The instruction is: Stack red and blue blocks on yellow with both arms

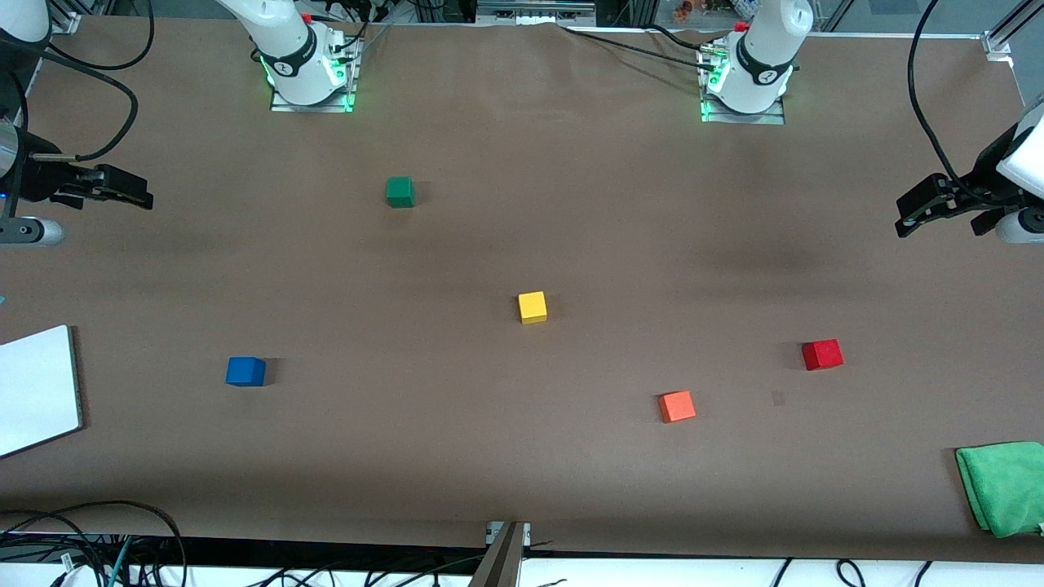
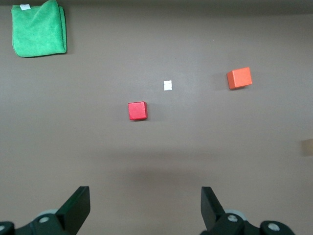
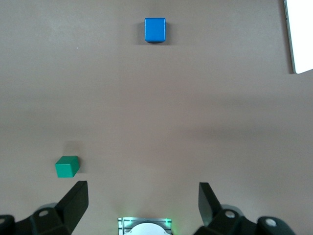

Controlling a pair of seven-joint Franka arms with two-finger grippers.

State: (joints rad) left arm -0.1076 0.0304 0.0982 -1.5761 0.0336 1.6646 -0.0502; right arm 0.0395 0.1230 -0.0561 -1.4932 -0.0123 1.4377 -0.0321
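- Yellow cube [image 1: 532, 307] sits mid-table, alone; red cube [image 1: 821, 355] toward the left arm's end, blue cube [image 1: 245, 371] toward the right arm's.
- Left gripper [image 2: 145, 208] and right gripper [image 3: 143, 203] hover at their table ends, fingers spread, empty.

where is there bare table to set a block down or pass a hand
Widest bare stretch: between the blue block and the yellow block, and the strip nearer the front camera than both. Also bare between the green block and the left arm's base. Tighter near the red block and orange-red block, which sit close together.
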